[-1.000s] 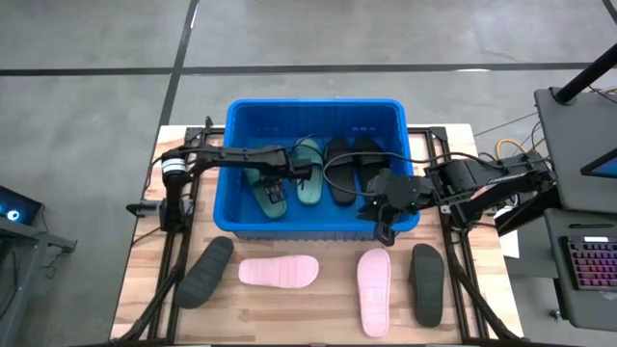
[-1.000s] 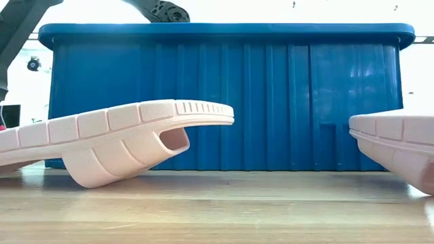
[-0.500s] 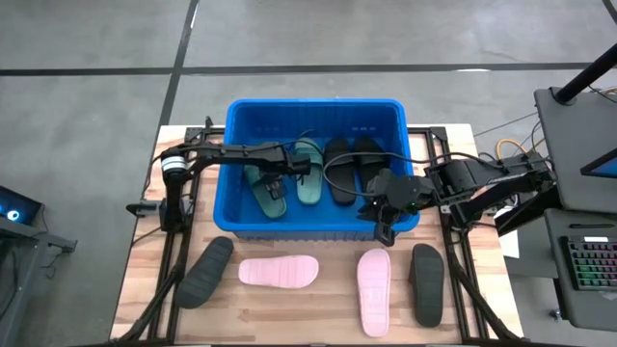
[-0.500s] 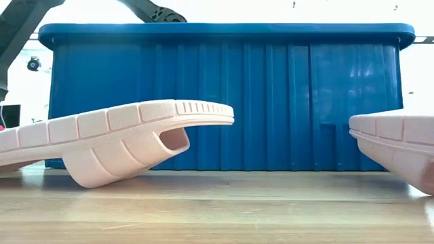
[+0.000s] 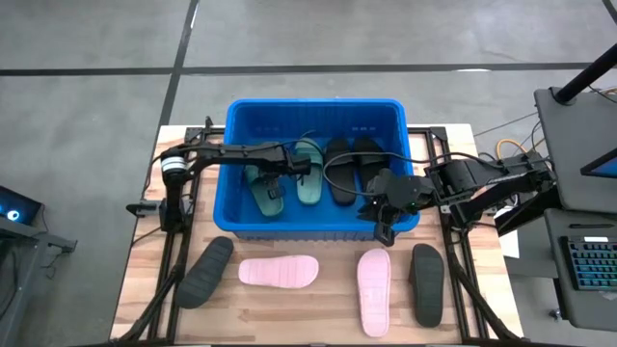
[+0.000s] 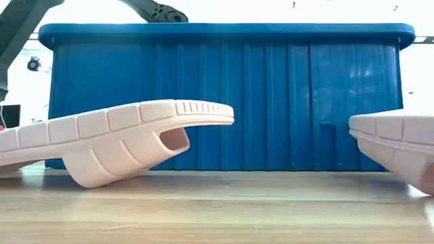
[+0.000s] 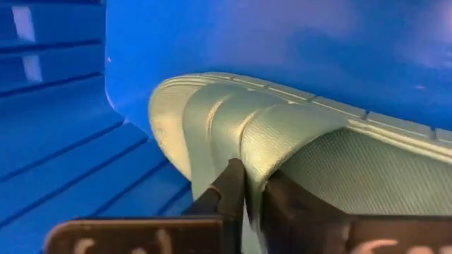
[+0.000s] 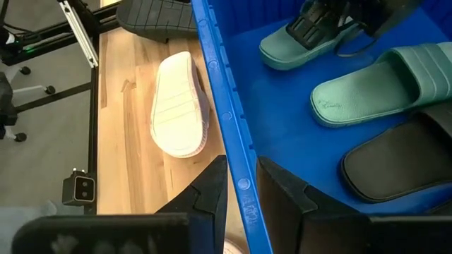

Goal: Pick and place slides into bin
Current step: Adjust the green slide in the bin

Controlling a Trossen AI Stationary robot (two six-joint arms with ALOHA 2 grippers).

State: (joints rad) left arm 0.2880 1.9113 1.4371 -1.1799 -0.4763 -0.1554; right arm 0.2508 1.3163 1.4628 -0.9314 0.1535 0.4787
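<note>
The blue bin stands mid-table and holds two dark green slides and two black slides. My left gripper reaches into the bin from the table's left and is shut on the left green slide. My right gripper is part open above the bin's rim at its near right corner. On the table in front of the bin lie two pink slides and two charcoal slides, soles up. My left gripper pinches the edge of the green slide's strap between its two fingers. In the right wrist view this slide lies on the bin's floor under the gripper. My right gripper hangs above the bin's near rim by the right corner, its fingers a little apart. The bin stands on the table.
Black frame rails run along the table's left and right sides. A cable loops over the black slides. In the low view the bin's near wall rises behind the two pink slides.
My left arm has stayed nearly where it was inside the bin, over the green slides, while its gripper closed. The slides, the bin and my right gripper have kept their places.
</note>
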